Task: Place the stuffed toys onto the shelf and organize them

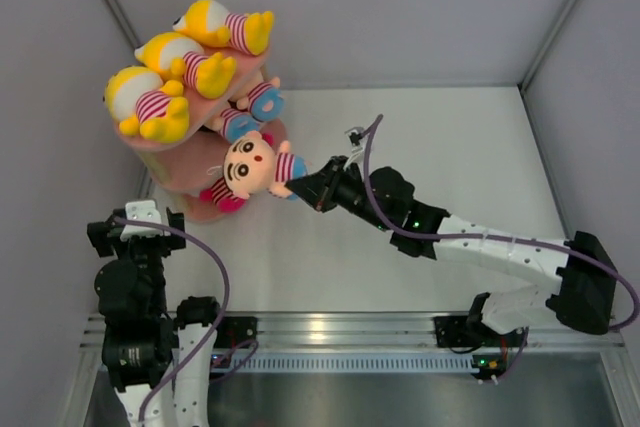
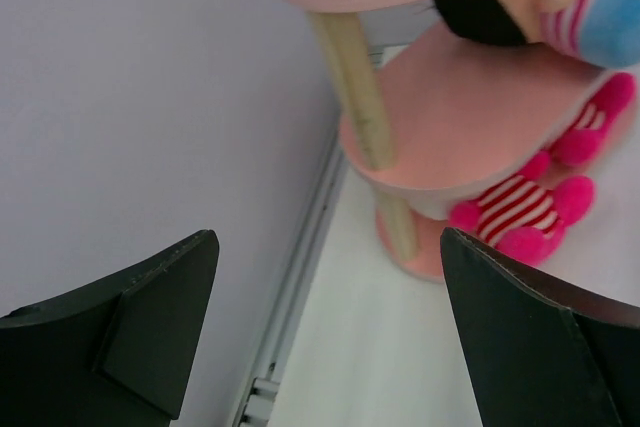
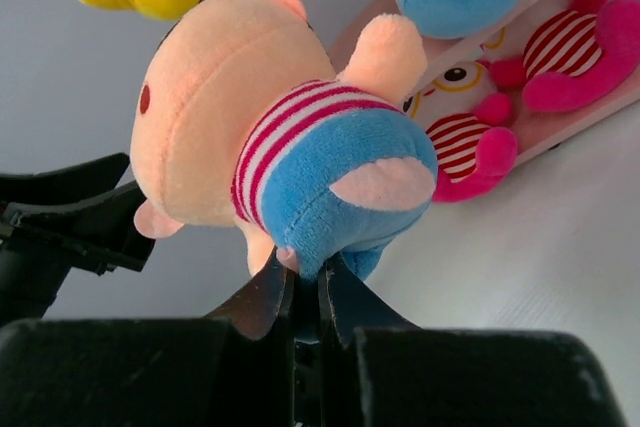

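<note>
soft, even white light fills all three views, with only faint shadows. in the top view a patch of glare sits on the near metal rail (image 1: pixel 320 328). the fingers (image 2: pixel 140 327) of the left gripper (image 2: pixel 330 327) are blurred close to the lens; the shelf (image 2: pixel 470 117) ahead is slightly soft. the pink-faced toy (image 3: pixel 220 117) in the right gripper (image 3: pixel 305 282) is sharp.

Stuffed toys (image 1: pixel 170 72) on shelf (image 1: pixel 190 175), far left

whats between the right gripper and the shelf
The pink-faced toy it grips: the right gripper holds its blue bottom, head toward the shelf. Clearest in the top view.
</note>
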Available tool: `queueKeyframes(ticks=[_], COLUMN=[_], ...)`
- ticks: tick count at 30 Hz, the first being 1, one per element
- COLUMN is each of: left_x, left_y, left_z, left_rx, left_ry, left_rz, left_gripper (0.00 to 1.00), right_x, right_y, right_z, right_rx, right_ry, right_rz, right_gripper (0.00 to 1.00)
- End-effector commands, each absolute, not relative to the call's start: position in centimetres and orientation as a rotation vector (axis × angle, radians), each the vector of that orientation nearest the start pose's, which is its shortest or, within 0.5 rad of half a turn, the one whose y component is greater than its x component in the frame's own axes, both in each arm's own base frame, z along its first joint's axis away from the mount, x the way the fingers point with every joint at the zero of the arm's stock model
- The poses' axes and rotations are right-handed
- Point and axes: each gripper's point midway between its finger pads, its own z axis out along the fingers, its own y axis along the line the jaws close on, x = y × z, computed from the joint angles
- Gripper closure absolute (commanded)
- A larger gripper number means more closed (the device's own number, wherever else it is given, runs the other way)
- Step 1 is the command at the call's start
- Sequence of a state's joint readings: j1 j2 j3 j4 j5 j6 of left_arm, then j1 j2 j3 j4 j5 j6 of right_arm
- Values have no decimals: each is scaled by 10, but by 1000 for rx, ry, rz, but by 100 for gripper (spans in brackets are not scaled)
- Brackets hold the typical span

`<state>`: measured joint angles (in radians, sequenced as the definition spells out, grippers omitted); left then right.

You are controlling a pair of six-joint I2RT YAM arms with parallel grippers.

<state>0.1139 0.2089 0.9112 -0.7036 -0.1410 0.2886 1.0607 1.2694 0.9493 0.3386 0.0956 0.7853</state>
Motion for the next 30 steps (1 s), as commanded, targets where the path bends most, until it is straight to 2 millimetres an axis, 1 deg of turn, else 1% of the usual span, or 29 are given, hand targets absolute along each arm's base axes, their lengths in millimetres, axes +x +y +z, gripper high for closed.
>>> queueKeyframes(ticks=[1, 2, 3, 4, 5, 6, 7, 8, 9, 11, 12, 13, 14, 15, 16, 17, 18, 19, 20, 22, 23, 28, 30], left_x=[128, 123, 121, 120, 117, 115, 113, 111, 109, 107, 108, 109, 109, 110, 111, 112, 112, 112, 113, 111, 110, 113, 113], left_y=[96, 99, 101, 103, 105, 108, 109, 111, 112, 111, 110, 109, 109, 108, 107, 107, 107, 107, 107, 108, 108, 104, 103], left_z=[350, 353, 356, 359, 366, 369, 372, 374, 377, 379, 379, 379, 378, 377, 377, 375, 374, 373, 372, 374, 374, 372, 373], left_rx=[-171, -186, -196, -202, -208, -194, -193, -189, -189, -189, -183, -180, -180, -174, -171, -170, -169, -168, -163, -165, -162, -148, -146], left_ry=[1498, 1472, 1456, 1441, 1417, 1413, 1401, 1401, 1390, 1382, 1381, 1382, 1380, 1381, 1380, 1385, 1383, 1384, 1386, 1378, 1376, 1376, 1373], left_rz=[652, 668, 682, 698, 719, 754, 771, 798, 803, 800, 794, 790, 786, 782, 778, 778, 777, 778, 781, 786, 791, 766, 755], left_gripper=[1, 1, 1, 1, 1, 1, 1, 1, 1, 1, 1, 1, 1, 1, 1, 1, 1, 1, 1, 1, 1, 1, 1], right_x=[211, 212, 210, 213, 215, 217, 221, 223, 227, 230, 234, 238, 242, 246, 249, 254, 256, 258, 259, 261, 262, 278, 287], right_y=[423, 430, 447, 454, 462, 477, 484, 490, 502, 513, 522, 525, 532, 535, 539, 545, 551, 554, 560, 565, 568, 575, 583], right_z=[380, 380, 367, 378, 375, 359, 367, 365, 362, 354, 349, 345, 328, 333, 329, 315, 318, 313, 302, 299, 292, 296, 301], right_rx=[-20, -12, -17, 5, 13, 13, 26, 30, 41, 41, 43, 52, 46, 57, 53, 52, 48, 47, 41, 53, 60, 109, 117], right_ry=[1557, 1560, 1594, 1576, 1588, 1627, 1620, 1633, 1644, 1669, 1682, 1690, 1727, 1714, 1723, 1750, 1747, 1760, 1780, 1790, 1801, 1751, 1729], right_rz=[1426, 1425, 1422, 1426, 1425, 1412, 1418, 1420, 1428, 1417, 1409, 1392, 1356, 1349, 1337, 1305, 1300, 1290, 1276, 1280, 1280, 1248, 1239], right_gripper=[100, 100, 100, 100, 100, 100, 100, 100, 100, 100, 100, 100, 100, 100, 100, 100, 100, 100, 100, 100, 100, 100, 100])
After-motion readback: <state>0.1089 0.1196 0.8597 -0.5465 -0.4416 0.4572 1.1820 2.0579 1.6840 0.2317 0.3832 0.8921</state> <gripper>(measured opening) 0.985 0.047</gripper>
